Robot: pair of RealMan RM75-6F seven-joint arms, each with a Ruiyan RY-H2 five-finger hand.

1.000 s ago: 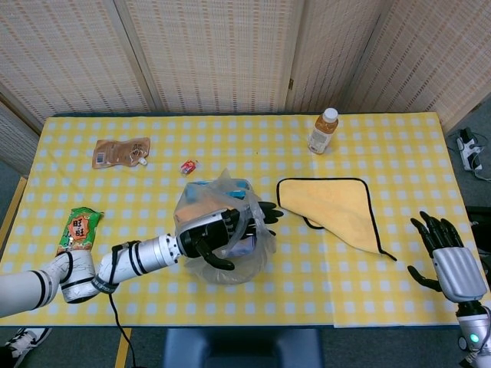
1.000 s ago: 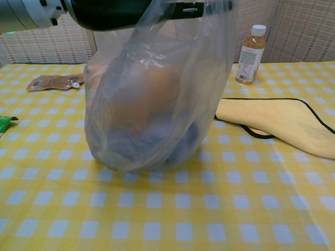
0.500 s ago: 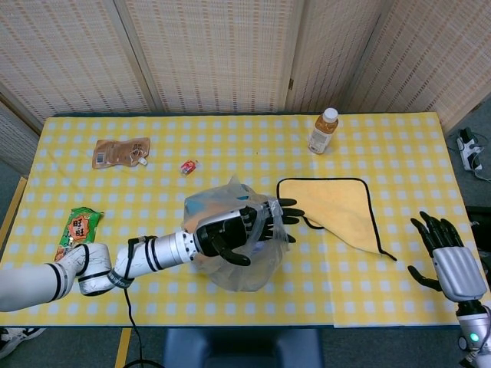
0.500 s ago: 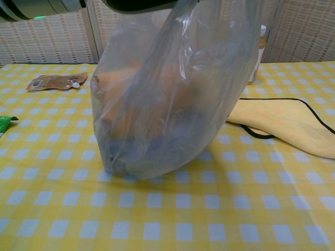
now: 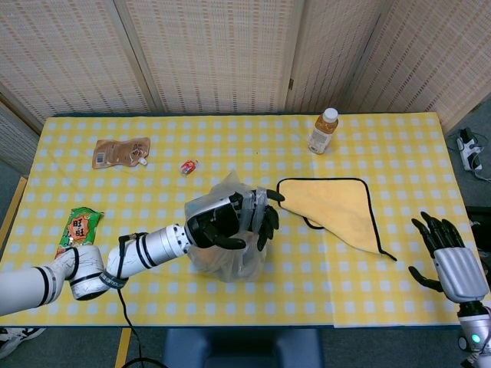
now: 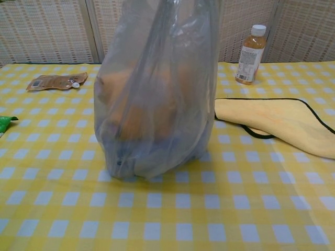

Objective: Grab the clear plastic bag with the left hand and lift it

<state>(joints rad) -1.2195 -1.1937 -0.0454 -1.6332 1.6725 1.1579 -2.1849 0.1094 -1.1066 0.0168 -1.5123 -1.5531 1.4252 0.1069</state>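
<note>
One left hand (image 5: pixel 226 221) grips clear plastic bag (image 6: pixel 157 94) top, bag hanging beneath.

The table (image 5: pixel 399 153) has a yellow and white check cloth. Next to the left hand (image 5: pixel 222 222) lies a yellow towel (image 5: pixel 337 207). Far behind it stands a bottle (image 5: pixel 323 131). A brown pouch (image 5: pixel 120 152) and green snack pack (image 5: pixel 78 229) lie further off.
</note>
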